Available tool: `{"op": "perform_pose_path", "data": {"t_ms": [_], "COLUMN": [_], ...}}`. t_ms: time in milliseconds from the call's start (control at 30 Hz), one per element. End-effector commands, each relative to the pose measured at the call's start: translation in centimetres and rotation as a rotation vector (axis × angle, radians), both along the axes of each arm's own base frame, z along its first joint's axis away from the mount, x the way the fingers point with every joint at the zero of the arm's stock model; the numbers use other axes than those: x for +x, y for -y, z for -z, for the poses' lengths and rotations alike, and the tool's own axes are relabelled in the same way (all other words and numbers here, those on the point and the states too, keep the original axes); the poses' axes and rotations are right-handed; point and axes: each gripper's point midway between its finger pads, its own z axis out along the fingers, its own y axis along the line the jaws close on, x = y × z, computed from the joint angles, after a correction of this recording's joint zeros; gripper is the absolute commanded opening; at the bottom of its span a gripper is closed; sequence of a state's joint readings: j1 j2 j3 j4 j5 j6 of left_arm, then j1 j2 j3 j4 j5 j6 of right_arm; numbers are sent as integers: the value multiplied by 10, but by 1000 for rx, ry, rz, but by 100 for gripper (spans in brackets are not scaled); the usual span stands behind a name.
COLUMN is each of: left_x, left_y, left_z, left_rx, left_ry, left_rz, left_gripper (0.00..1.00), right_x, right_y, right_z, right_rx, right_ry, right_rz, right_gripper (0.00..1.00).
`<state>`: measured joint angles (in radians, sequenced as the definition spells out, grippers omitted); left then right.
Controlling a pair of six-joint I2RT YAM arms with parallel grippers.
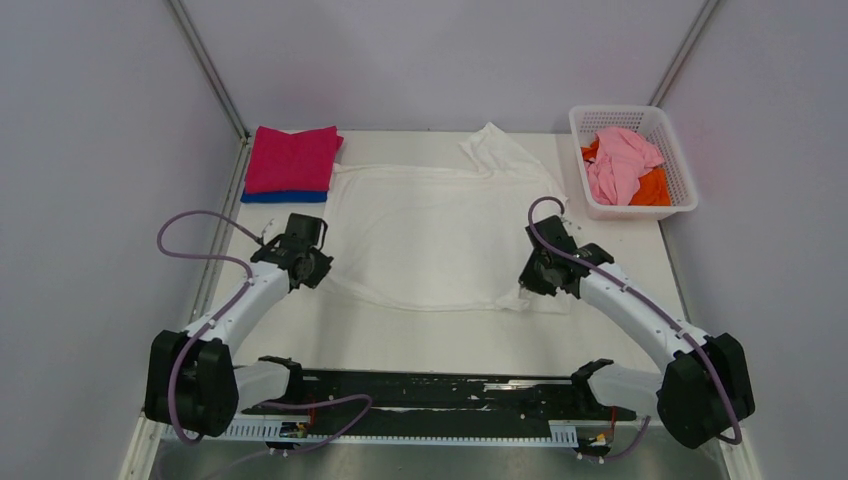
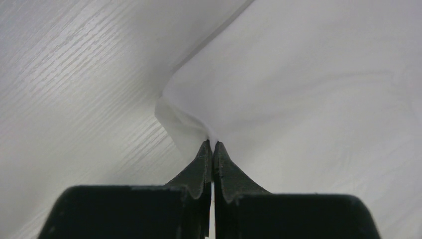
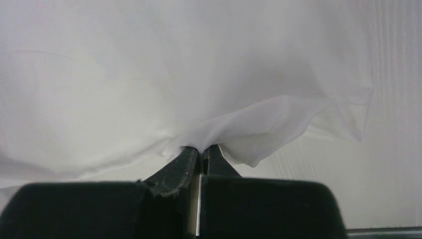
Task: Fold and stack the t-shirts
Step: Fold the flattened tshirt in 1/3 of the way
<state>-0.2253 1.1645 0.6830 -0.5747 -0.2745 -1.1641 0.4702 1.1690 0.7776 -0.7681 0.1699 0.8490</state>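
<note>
A white t-shirt lies spread over the middle of the table, one sleeve bunched at the far edge. My left gripper is shut on its near left edge; in the left wrist view the cloth peaks up into the pinched tips. My right gripper is shut on the near right corner, where a fold of cloth bulges over the tips. A folded magenta t-shirt rests on a folded blue one at the far left. Pale pink and orange t-shirts sit crumpled in the basket.
The white lattice basket stands at the far right corner of the table. A black rail runs along the near edge between the arm bases. Grey walls close in the left, back and right sides.
</note>
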Motion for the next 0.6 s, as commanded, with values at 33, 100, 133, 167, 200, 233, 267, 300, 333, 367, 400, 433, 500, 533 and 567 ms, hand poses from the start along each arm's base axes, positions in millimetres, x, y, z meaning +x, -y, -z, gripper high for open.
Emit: {"op": "perform_pose_path", "data": {"t_ms": [33, 100, 133, 167, 200, 233, 267, 300, 333, 367, 400, 433, 500, 533, 567], "left_x": [39, 47, 49, 54, 57, 61, 63, 67, 70, 73, 77, 79, 83, 86, 87], "left_y": [-6, -7, -10, -10, -12, -13, -15, -16, -17, -18, -18, -20, -22, -22, -23], "left_z": [-24, -25, -23, -27, -26, -29, -28, -29, -30, -31, -33, -32, -32, -35, -34], "left_rx": [29, 28, 31, 30, 33, 32, 33, 34, 33, 33, 31, 35, 37, 37, 39], "left_ry": [83, 82, 73, 84, 79, 87, 82, 85, 93, 97, 109, 105, 109, 115, 113], "left_rz": [-33, -40, -47, -48, -56, -59, -65, -70, -73, -79, -82, -88, -91, -93, -95], "left_gripper": [0, 0, 0, 0, 0, 0, 0, 0, 0, 0, 0, 0, 0, 0, 0], "right_x": [63, 74, 80, 86, 92, 97, 102, 107, 111, 116, 120, 125, 134, 139, 143], "right_y": [0, 2, 3, 6, 8, 12, 13, 14, 15, 14, 16, 17, 19, 20, 21], "right_z": [-46, -53, -57, -60, -64, -66, -68, -71, -72, -74, -77, -78, -85, -88, -91], "right_rx": [13, 25, 29, 28, 19, 11, 6, 7, 6, 8, 7, 7, 6, 5, 5], "right_ry": [214, 246, 261, 274, 284, 288, 291, 295, 301, 311, 322, 330, 353, 363, 371], "right_rz": [19, 27, 27, 27, 28, 31, 28, 28, 27, 21, 24, 22, 18, 17, 11], "right_gripper": [0, 0, 0, 0, 0, 0, 0, 0, 0, 0, 0, 0, 0, 0, 0]}}
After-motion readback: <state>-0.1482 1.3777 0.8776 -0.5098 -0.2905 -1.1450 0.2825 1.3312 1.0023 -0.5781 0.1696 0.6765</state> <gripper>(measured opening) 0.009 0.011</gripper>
